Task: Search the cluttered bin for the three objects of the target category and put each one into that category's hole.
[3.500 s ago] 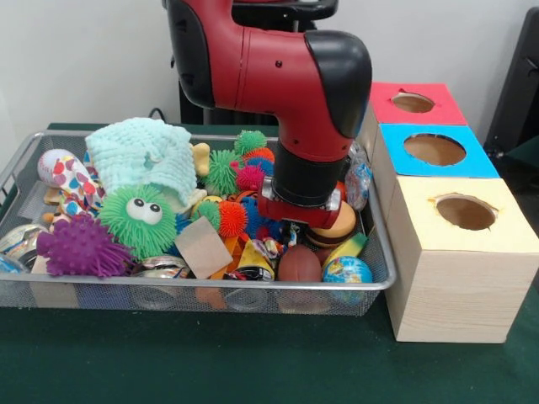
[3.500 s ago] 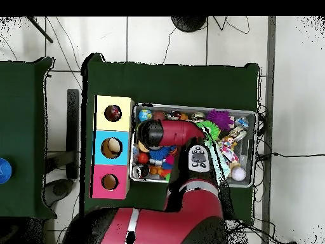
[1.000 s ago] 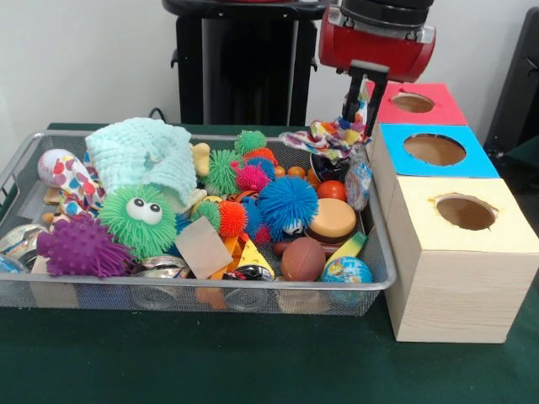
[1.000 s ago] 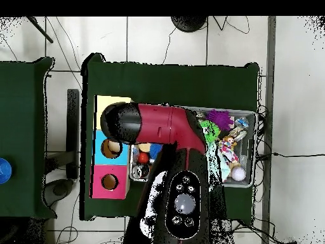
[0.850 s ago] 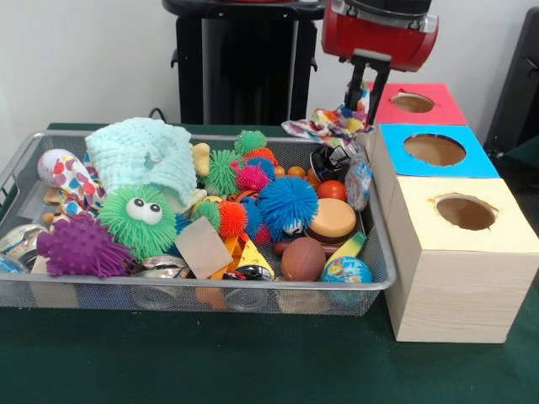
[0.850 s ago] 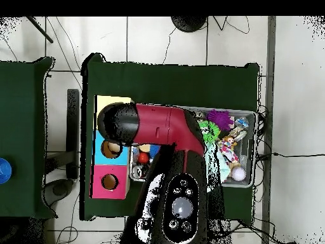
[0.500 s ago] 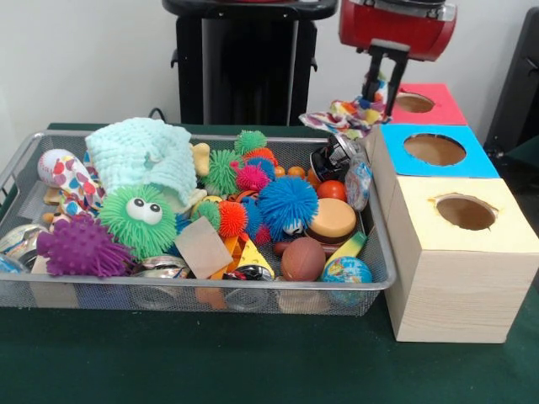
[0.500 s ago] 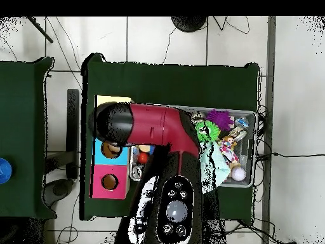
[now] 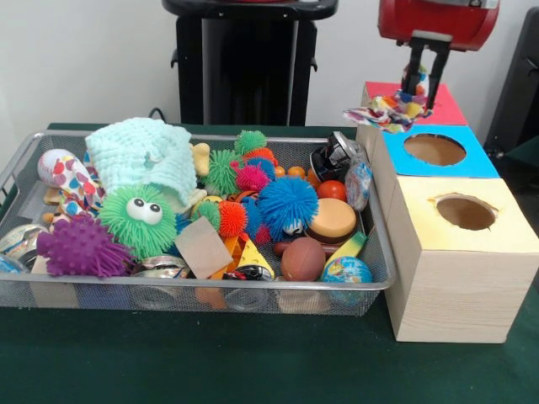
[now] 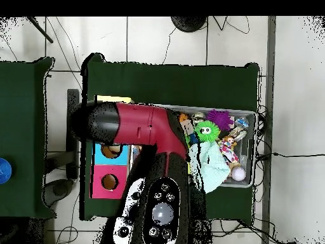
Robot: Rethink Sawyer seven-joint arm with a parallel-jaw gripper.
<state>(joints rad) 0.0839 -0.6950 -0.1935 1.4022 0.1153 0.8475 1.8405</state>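
Front view: the gripper [image 9: 424,74] hangs from the red arm at top right, its dark fingers pinched on a white cloth piece printed with coloured shapes [image 9: 387,113]. That cloth dangles just below the fingertips, above the yellow and blue boxes, close to the yellow box's hole [image 9: 466,211]. Left of the boxes sits the bin [image 9: 253,289].

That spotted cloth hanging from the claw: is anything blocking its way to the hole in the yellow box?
Nothing visible blocks it. The cloth, held by the gripper, hangs over the yellow and blue boxes. Between it and the yellow box's hole lies only open air; the blue box's flat top sits below the cloth.
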